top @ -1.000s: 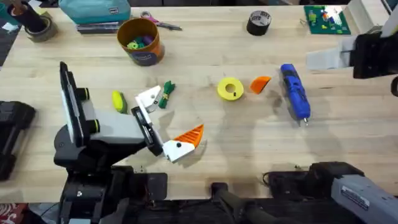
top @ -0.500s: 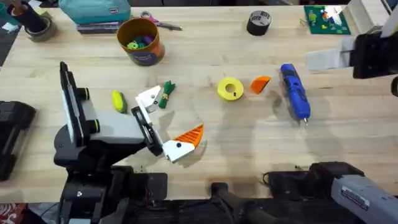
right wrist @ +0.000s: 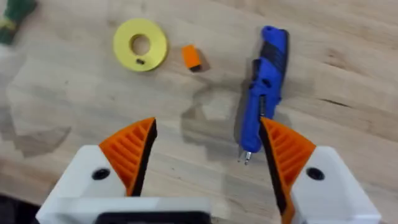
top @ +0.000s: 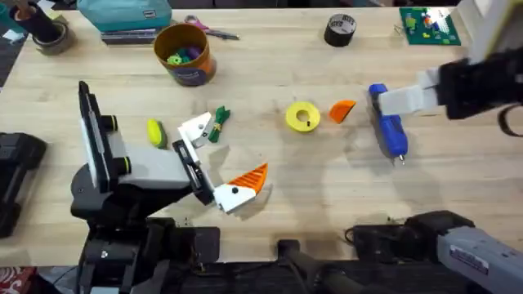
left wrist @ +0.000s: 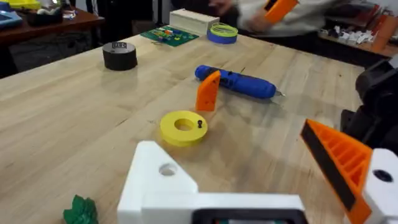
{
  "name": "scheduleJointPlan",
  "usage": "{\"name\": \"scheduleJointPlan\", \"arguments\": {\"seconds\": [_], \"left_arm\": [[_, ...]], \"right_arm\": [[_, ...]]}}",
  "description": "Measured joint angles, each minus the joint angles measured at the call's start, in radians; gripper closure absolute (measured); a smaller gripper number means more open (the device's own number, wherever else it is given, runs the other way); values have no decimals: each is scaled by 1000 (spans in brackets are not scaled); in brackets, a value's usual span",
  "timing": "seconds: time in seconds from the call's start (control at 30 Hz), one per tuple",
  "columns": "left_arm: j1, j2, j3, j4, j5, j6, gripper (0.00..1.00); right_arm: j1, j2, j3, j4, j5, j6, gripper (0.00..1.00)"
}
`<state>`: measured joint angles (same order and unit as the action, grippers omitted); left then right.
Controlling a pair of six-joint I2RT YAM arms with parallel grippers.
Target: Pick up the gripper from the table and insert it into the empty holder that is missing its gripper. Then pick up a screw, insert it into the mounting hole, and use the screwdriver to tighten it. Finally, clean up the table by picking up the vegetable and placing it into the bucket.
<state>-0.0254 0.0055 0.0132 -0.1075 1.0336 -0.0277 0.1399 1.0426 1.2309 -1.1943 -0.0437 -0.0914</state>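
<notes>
We judge the main risk to be our right gripper (right wrist: 205,155), its orange pads spread wide and empty above the screwdriver (right wrist: 264,87), knocking the small orange gripper (top: 342,109) as it descends, since that piece stands just beside the screwdriver and could tip or skid. Our left gripper (left wrist: 261,180) holds nothing, its empty white holder (left wrist: 163,180) well apart from the screwdriver. The table (top: 270,184) is pale butcher-block, with a yellow ring (top: 303,117) just past the orange gripper from the screwdriver.

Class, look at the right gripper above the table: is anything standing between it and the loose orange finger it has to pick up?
Nothing visible blocks it. The right gripper hovers open over the blue screwdriver. The orange finger stands on bare table just beyond, apart from the screwdriver and the yellow ring.
</notes>
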Motion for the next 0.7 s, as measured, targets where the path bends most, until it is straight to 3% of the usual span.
{"name": "scheduleJointPlan", "arguments": {"seconds": [0.3,0.7], "left_arm": [[0,0,0,0,2,0,15],[0,0,0,0,2,0,15]], "right_arm": [[162,169,80,-58,-2,-43,6],[130,381,238,-101,37,-122,6]]}}
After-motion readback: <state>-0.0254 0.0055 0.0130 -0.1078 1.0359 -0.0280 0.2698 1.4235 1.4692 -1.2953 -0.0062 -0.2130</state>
